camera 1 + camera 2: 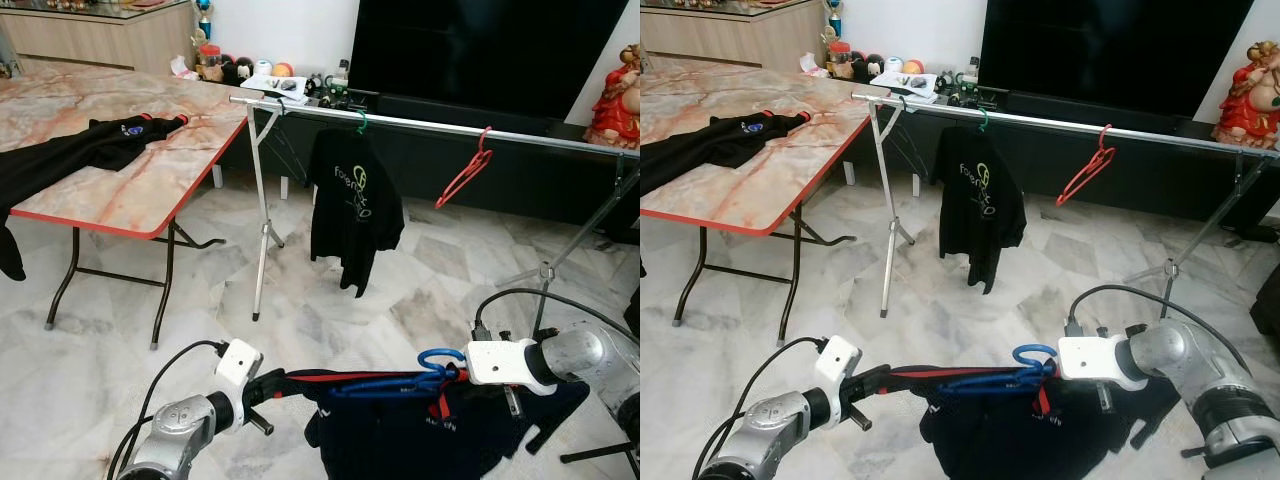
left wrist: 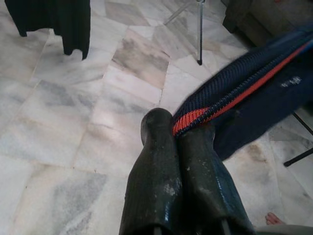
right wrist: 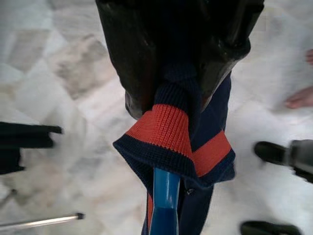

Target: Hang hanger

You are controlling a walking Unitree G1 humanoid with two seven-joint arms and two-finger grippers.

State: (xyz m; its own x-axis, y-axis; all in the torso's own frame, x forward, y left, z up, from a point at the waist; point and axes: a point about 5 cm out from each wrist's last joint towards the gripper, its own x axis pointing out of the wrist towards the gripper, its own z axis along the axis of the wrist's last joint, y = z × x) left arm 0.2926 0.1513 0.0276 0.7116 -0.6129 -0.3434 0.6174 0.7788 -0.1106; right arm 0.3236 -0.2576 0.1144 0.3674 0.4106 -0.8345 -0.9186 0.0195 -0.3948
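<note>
A blue hanger point(image 1: 400, 383) carrying a navy shirt point(image 1: 420, 435) with red trim hangs low in front of me, stretched between both grippers. My left gripper point(image 2: 173, 128) is shut on the shirt's red-striped collar point(image 2: 195, 117). My right gripper point(image 3: 178, 93) is shut on the navy and red collar point(image 3: 166, 129), and the blue hanger point(image 3: 164, 196) runs out of that collar. The hanger's hook point(image 1: 440, 358) sits beside my right wrist. Beyond them the silver rack rail point(image 1: 430, 124) crosses the room. It holds a black T-shirt point(image 1: 355, 205) and a bare red hanger point(image 1: 465, 170).
A folding marble-topped table point(image 1: 130, 190) with a black garment point(image 1: 90, 145) stands at the left. A dark TV point(image 1: 480, 50) and a low cabinet lie behind the rack, with a red statue point(image 1: 618, 90) at the right. The rack's legs point(image 1: 262, 230) stand on pale marble floor. A person's bare foot point(image 3: 299, 98) is near.
</note>
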